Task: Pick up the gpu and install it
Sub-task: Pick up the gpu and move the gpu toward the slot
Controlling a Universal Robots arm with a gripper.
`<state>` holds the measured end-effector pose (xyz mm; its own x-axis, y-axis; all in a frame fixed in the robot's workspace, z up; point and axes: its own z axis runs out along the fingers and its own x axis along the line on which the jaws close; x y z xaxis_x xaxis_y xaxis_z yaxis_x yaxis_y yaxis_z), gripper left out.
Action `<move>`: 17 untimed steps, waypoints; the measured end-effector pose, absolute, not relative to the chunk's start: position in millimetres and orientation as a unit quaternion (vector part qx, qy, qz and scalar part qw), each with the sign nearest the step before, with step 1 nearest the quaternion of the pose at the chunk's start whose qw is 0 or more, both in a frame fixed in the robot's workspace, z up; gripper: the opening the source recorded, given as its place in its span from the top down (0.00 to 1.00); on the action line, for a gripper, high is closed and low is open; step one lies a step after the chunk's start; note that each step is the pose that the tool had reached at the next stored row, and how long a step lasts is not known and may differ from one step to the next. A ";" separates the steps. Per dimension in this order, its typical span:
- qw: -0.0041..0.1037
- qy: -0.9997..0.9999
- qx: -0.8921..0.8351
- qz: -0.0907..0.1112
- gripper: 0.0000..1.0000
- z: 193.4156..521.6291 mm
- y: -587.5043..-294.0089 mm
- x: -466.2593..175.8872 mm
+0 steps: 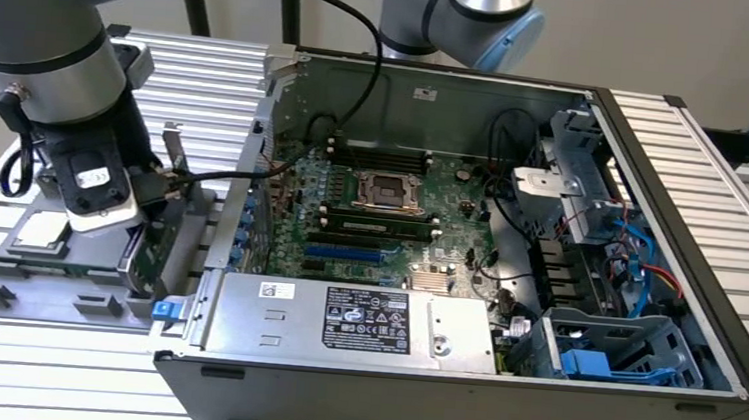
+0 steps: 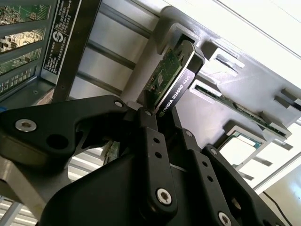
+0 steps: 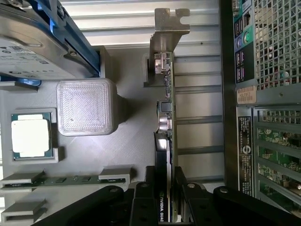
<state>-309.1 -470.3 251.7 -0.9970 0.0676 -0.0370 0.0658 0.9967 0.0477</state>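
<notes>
Gpu [image 3: 165,117], upright in the tray [image 3: 127,146], is clamped by the jaws of the downward-reaching arm [image 1: 39,53]

we find white lettering on the edge of the thin green-and-black gpu card [image 2: 175,94], and a printed sticker [image 1: 366,320] on the silver power-supply box [image 1: 238,320]

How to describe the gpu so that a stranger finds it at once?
Beside the open computer case, on the exterior view's left, lies a grey parts tray. The gpu stands on edge in it, nearest the case, gripped by the claw. Unlike the flat square CPU chip, it is a thin upright card with a silver bracket.
</notes>
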 end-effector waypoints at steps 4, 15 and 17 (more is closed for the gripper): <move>0.019 0.999 0.033 0.023 1.00 253.1 -470.3 -309.1; 0.019 0.999 0.033 0.023 1.00 263.7 -470.3 -309.1; 0.019 0.999 0.033 0.023 1.00 266.2 -470.3 -309.1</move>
<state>-309.1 -470.3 266.2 -0.9970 0.0676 -0.0371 0.0658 0.9967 0.0477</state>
